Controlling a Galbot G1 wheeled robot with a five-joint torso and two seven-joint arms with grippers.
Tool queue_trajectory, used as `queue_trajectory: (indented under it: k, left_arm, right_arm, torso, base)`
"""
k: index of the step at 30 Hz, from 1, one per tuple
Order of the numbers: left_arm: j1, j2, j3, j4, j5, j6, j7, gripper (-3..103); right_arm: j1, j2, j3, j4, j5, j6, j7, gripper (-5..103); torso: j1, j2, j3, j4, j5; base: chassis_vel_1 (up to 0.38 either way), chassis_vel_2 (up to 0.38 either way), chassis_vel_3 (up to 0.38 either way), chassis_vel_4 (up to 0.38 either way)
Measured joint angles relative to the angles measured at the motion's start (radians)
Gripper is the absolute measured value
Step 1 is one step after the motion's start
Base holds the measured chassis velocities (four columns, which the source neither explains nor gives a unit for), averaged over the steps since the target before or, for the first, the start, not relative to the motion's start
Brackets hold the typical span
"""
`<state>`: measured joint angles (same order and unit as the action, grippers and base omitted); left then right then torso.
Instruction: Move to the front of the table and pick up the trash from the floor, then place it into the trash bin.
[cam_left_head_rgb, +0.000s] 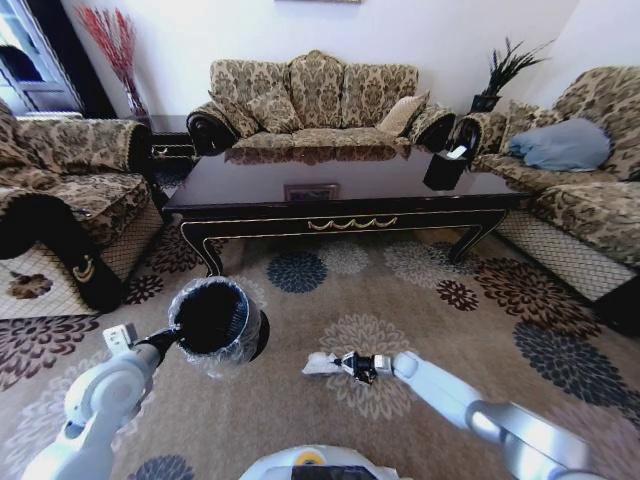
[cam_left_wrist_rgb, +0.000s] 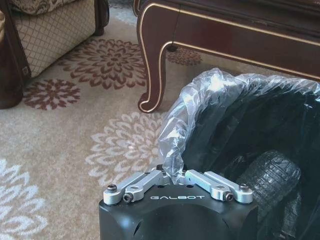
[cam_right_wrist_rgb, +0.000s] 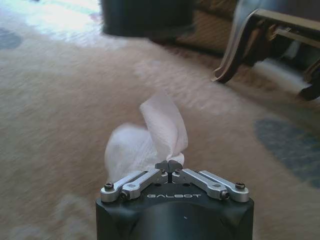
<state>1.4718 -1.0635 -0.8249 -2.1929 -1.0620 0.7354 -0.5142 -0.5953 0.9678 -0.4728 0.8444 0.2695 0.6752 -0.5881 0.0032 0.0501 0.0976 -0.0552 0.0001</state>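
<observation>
Right gripper (cam_right_wrist_rgb: 170, 166) is clenched on the trash (cam_right_wrist_rgb: 150, 137), a crumpled white paper scrap pinched between its fingertips and sticking out past them; in the head view the right gripper (cam_left_head_rgb: 352, 366) and the paper (cam_left_head_rgb: 322, 365) hang low over the floral carpet (cam_left_head_rgb: 400, 290), right of the trash bin (cam_left_head_rgb: 215, 318) and apart from it. Left gripper (cam_left_wrist_rgb: 170, 172) is clamped on the rim of the trash bin (cam_left_wrist_rgb: 260, 130), fingers pinching the crinkly clear bag liner (cam_left_wrist_rgb: 200, 100) at the edge, holding the black bin tilted with its mouth facing up toward the head camera, off to the robot's left. Table (cam_left_head_rgb: 340, 200) stands just ahead, dark glossy top, gold scroll on front rail, sofas (cam_left_head_rgb: 310, 100) behind and on both sides.
</observation>
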Motion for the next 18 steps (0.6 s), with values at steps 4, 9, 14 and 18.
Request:
queue_trajectory:
  k: [4, 9, 14, 18]
  left_arm:
    - [-0.002, -0.008, 0.018, 0.005, 0.004, 0.0, 0.0, 2]
    - [-0.005, -0.013, 0.037, 0.004, 0.005, 0.0, 0.0, 2]
    - [-0.003, -0.011, 0.047, -0.001, 0.005, 0.0, -0.001, 2]
    - [-0.002, -0.002, 0.054, -0.002, 0.004, 0.0, -0.002, 2]
  right_arm:
    - [-0.011, -0.061, 0.059, 0.106, 0.069, -0.013, 0.052, 0]
    - [-0.032, -0.135, 0.132, 0.264, 0.182, -0.044, 0.109, 0]
    - [-0.056, -0.202, 0.2, 0.435, 0.248, -0.076, 0.166, 0]
    - [-0.064, -0.245, 0.244, 0.573, 0.303, -0.112, 0.214, 0]
  torso:
    - [0.0, 0.0, 0.0, 0.0, -0.0001]
    - [0.0, 0.0, 0.0, -0.0001, 0.0]
    - [0.0, 0.0, 0.0, -0.0001, 0.0]
    - [0.0, 0.0, 0.0, 0.0, -0.0001]
  base:
    - [0.0, 0.0, 0.0, 0.0]
    - [0.0, 0.0, 0.0, 0.0]
    - [0.0, 0.0, 0.0, 0.0]
    - [0.0, 0.0, 0.0, 0.0]
